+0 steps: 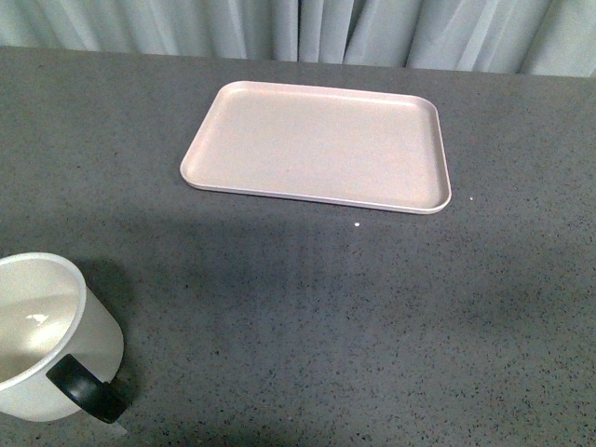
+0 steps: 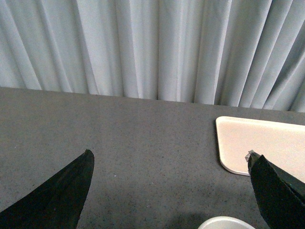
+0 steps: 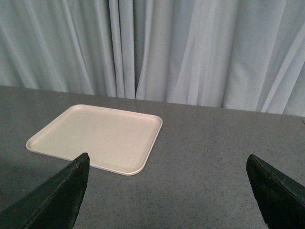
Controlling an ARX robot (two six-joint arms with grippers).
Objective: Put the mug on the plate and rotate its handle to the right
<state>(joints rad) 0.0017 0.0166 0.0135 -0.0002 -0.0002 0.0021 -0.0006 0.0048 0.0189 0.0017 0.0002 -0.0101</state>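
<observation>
None of the task is done yet, as far as you can see here. The mug (image 1: pixel 47 335) stands on the counter (image 1: pixel 372 307) at the near left corner of the front view, well apart from the plate (image 1: pixel 317 144), which lies bare farther back and nearer the middle.

Your left hand (image 2: pixel 169 156) is released. Its two dark fingers (image 2: pixel 62 191) are spread wide with nothing between them, and the mug's white rim (image 2: pixel 226 223) just shows at the edge of that wrist view, close under the hand. Your right hand (image 3: pixel 167 158) is likewise spread and empty. It faces the plate (image 3: pixel 95 136) from the other side.

The mug is upright, so its long axis is vertical and its mouth faces up. Its handle (image 1: pixel 86 389) sticks out toward the robot's body, angled a little to the right, so it is not yet square to the right. The face print is not visible from here. The plate's long side runs roughly left to right across the counter.

What I judge is left for you: grasp the mug, carry it over and set it down inside the rim, then turn it until the handle points right.
</observation>
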